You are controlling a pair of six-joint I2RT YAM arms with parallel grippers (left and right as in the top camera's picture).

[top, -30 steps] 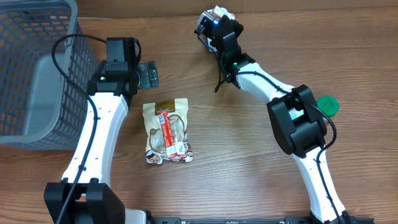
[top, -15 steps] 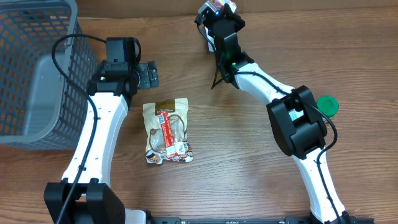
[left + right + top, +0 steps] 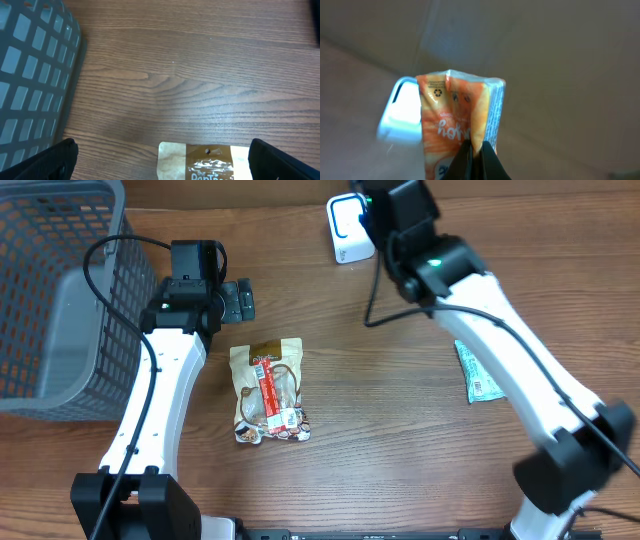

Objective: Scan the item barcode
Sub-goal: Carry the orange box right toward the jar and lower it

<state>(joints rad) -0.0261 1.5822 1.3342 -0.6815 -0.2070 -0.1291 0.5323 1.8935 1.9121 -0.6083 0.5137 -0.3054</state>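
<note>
Right fingers [image 3: 491,164] pinching one orange packet [image 3: 449,117], left fingers [image 3: 47,161] spread apart, one scanner [image 3: 341,235], one basket [image 3: 50,290]

One basket [image 3: 45,250], one scanner [image 3: 346,232], one brown pouch [image 3: 268,390], one green sachet [image 3: 478,376], one orange packet [image 3: 451,125].

The right end effector [image 3: 472,160] has shifted rightward off the white scanner [image 3: 349,228], now uncovered. Its arm [image 3: 520,370] has swung outward, exposing a green-and-white sachet [image 3: 478,372] on the desk [image 3: 380,420] and hiding the green disc.
</note>
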